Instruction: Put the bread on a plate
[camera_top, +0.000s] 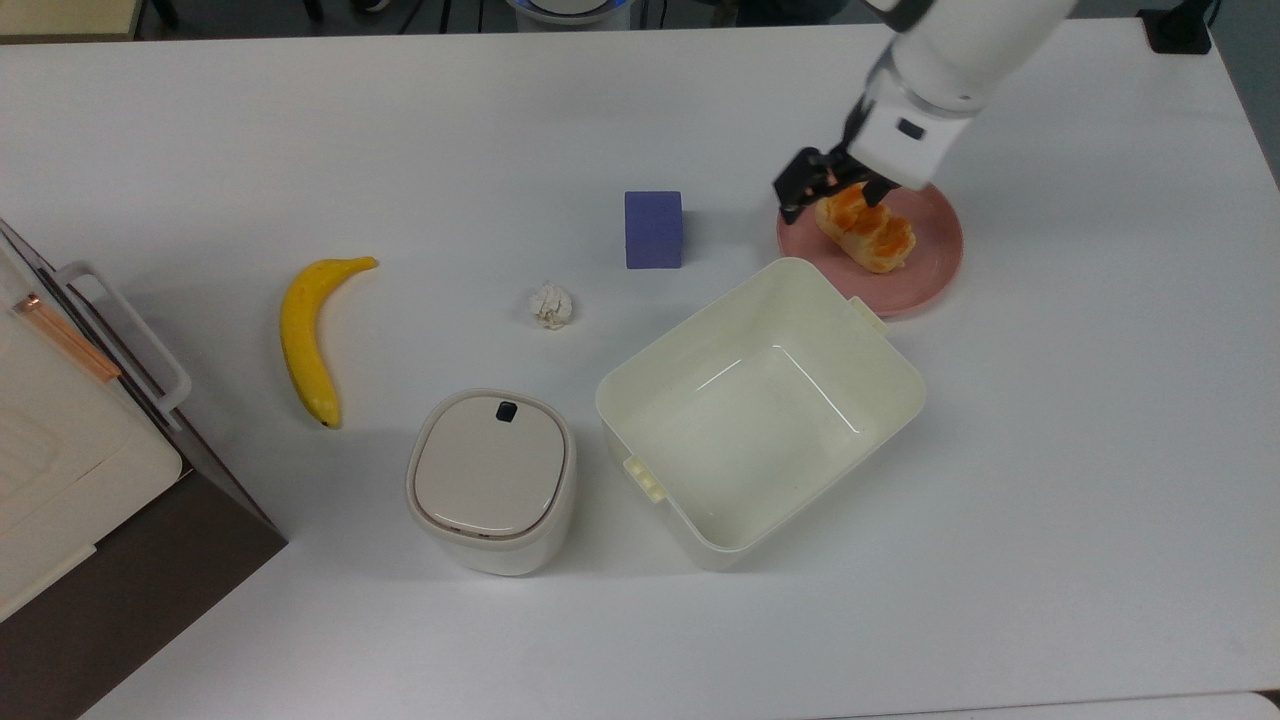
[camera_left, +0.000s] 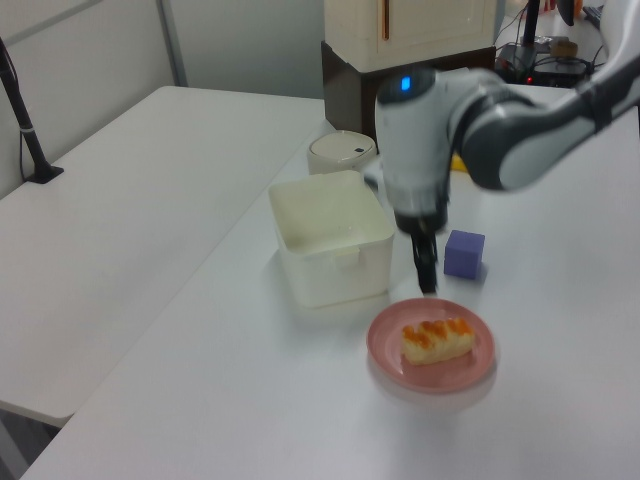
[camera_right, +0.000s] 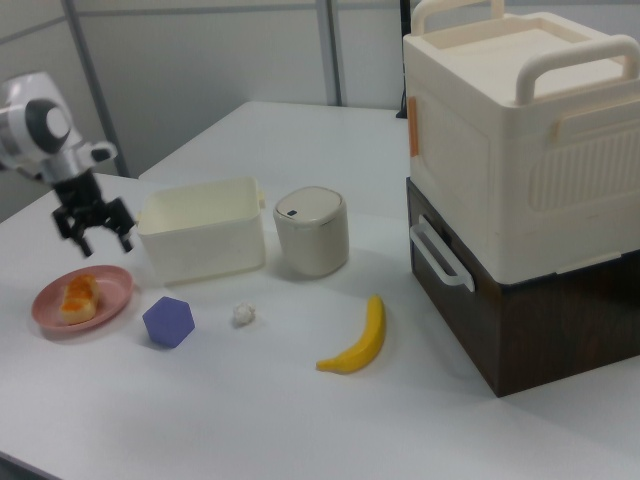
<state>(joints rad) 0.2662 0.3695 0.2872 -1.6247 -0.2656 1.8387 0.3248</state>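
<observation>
Bread (camera_top: 866, 233) lying on plate (camera_top: 925, 270), fingers (camera_right: 95, 232) spread, holding nothing

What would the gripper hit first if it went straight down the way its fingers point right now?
Most likely the plate near its rim, or the end of the bread lying on it. The open gripper hangs just above them, fingers pointing down; depth leaves unclear which comes first.
</observation>
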